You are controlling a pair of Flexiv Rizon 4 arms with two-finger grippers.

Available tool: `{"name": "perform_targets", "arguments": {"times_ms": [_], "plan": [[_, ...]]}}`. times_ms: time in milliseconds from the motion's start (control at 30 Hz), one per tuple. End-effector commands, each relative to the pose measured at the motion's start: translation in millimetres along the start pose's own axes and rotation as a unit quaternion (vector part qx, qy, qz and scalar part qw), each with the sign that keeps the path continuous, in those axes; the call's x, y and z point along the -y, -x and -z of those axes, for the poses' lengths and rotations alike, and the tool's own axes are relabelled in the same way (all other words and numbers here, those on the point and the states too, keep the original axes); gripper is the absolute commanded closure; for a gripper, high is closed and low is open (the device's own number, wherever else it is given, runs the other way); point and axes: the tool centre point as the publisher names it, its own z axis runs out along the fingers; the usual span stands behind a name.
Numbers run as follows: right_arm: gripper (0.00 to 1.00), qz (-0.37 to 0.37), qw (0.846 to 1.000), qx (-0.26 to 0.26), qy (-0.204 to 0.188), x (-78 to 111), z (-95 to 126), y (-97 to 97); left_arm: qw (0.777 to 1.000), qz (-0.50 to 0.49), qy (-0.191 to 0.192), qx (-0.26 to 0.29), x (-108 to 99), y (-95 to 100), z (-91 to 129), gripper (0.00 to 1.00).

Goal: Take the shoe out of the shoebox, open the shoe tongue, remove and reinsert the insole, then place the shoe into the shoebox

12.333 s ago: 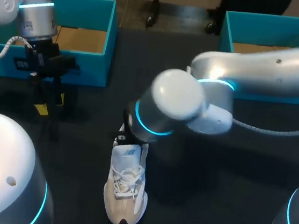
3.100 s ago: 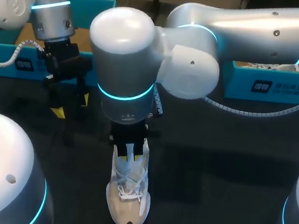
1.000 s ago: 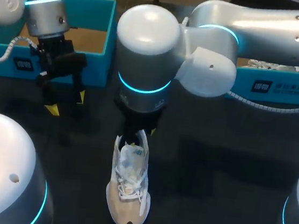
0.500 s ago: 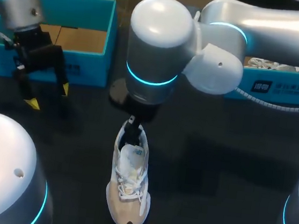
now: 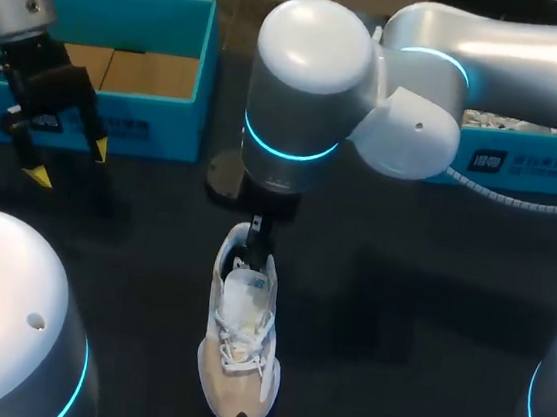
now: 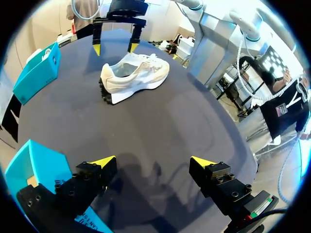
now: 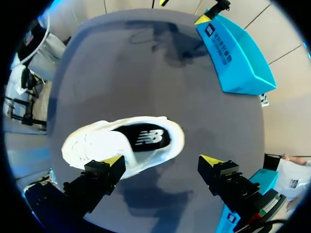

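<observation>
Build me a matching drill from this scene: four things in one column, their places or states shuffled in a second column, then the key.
Things
1. shoe
2. left pincer
3. right pincer
4. left shoebox

States
a. open, above the shoe's heel end
b. blue, with a bare brown floor inside
c. on its sole on the table
d. open, close to a box and away from the shoe

Pairs: 1-c, 2-d, 3-a, 4-b
</observation>
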Motion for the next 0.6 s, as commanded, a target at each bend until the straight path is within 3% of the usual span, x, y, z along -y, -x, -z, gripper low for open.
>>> {"name": "perform_targets", "arguments": {"times_ms": [33, 233, 600], "plan": [[0.0, 0.012, 1.0, 0.015, -0.013, -15.8, -6, 4.0, 1.0, 0.0, 0.001, 0.0, 0, -0.8, 0, 0.0], [0.0, 0.026, 0.999, 0.005, -0.023, -28.9, -24, 11.7, 1.0, 0.0, 0.001, 0.0, 0, -0.8, 0, 0.0], [0.0, 0.045, 0.999, -0.007, -0.026, -32.7, -56, 20.0, 1.0, 0.0, 0.001, 0.0, 0, -0.8, 0, 0.0]]}}
